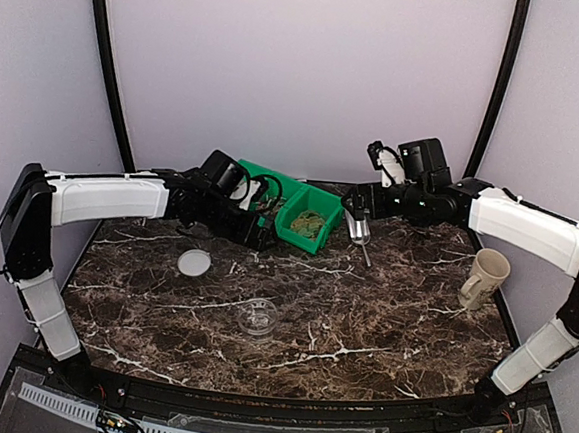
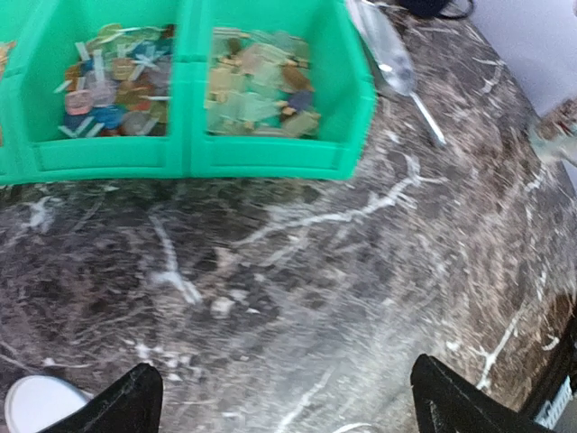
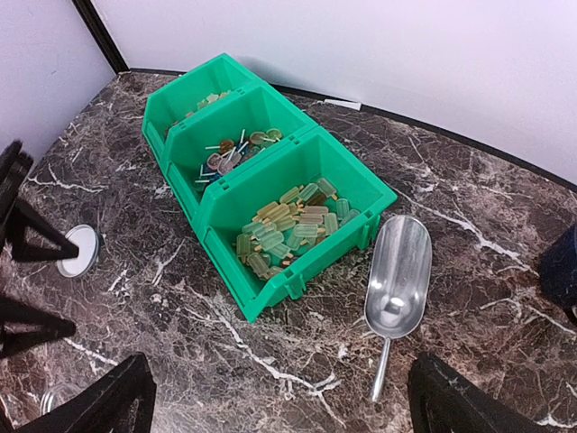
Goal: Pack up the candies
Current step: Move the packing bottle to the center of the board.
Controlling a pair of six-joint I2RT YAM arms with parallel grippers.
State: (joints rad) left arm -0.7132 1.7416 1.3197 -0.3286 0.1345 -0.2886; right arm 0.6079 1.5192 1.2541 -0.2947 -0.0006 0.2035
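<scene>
By the bin (image 3: 261, 275), left claw (image 2: 284, 397), right claw (image 3: 281, 392): outstretched, agape

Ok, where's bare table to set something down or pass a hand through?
Widest free patch: between the clear jar and the mug, front right. Another strip lies between the green bin and the jar. A smaller gap sits between the lid and the jar. Crowded at the back: bin, scoop, left hand, right hand.

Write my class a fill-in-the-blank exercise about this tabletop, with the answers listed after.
The green bin has ___ compartments. The metal scoop beside it is ___. The left gripper and right gripper are both ___.
Missing words: three; empty; open.
</scene>
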